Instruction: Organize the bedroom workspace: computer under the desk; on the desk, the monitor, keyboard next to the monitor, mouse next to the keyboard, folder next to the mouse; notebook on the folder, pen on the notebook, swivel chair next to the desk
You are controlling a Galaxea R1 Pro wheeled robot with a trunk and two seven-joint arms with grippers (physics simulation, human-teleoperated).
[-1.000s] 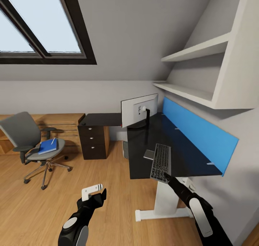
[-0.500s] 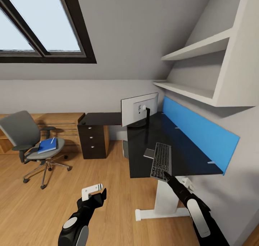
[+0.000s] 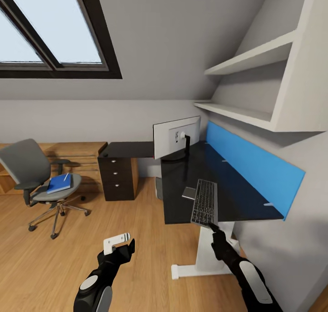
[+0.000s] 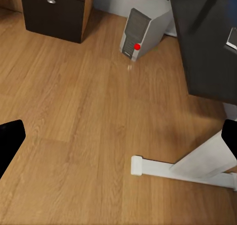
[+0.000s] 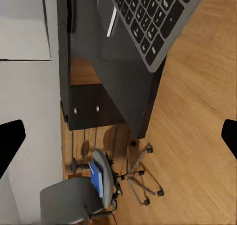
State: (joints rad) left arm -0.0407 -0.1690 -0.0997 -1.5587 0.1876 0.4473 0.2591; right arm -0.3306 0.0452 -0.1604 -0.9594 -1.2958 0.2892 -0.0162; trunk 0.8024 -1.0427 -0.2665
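Keyboard [image 3: 204, 202] on table [image 3: 228, 184], near end overhanging the front edge beside the monitor [image 3: 176, 137]; right gripper [image 3: 213, 228] just below that end, fingers apart, empty, likely placed to reposition it.

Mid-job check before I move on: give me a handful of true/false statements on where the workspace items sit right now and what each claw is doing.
1. The keyboard lies on the desk, its near end at the front edge. True.
2. The monitor stands on the floor. False: it stands on the desk, at the far end.
3. A blue folder lies on the seat of the swivel chair. True.
4. The computer sits on top of the desk. False: it stands on the floor beside the desk.
5. The right claw grips the keyboard. False: it is just below the keyboard's near end, open and empty.
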